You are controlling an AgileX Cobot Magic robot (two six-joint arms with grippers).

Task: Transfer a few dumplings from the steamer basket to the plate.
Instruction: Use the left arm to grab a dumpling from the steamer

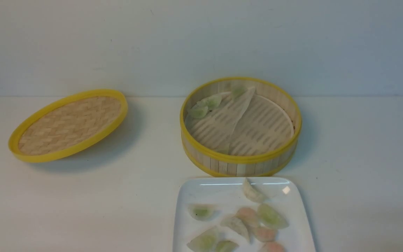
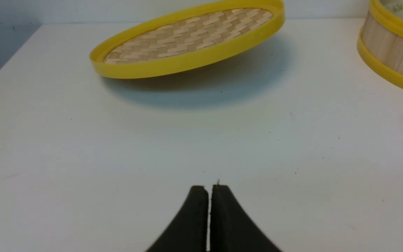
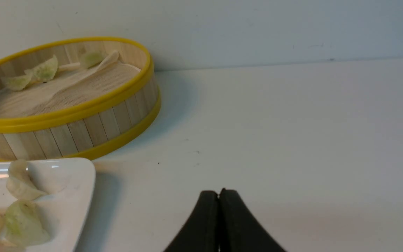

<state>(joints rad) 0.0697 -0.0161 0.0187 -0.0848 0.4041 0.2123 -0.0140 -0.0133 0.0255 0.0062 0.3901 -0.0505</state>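
Observation:
The steamer basket (image 1: 240, 159) stands mid-table with its paper liner folded over; three green dumplings (image 1: 205, 106) lie against its far left wall, also seen as dumplings (image 3: 44, 70) in the right wrist view. The white plate (image 1: 191, 192) sits just in front of the basket and carries several green dumplings (image 1: 201, 211) mixed with pink ones. My left gripper (image 2: 209, 187) is shut and empty over bare table near the lid. My right gripper (image 3: 219, 192) is shut and empty over bare table, beside the plate (image 3: 79, 189) and basket (image 3: 82, 129). Neither arm shows in the front view.
The flat woven yellow-rimmed lid (image 1: 68, 124) lies tilted at the left of the table, also seen as the lid (image 2: 187, 43) ahead of my left gripper. Pink-filled dumplings (image 1: 247, 214) share the plate. A pale wall rises behind the table.

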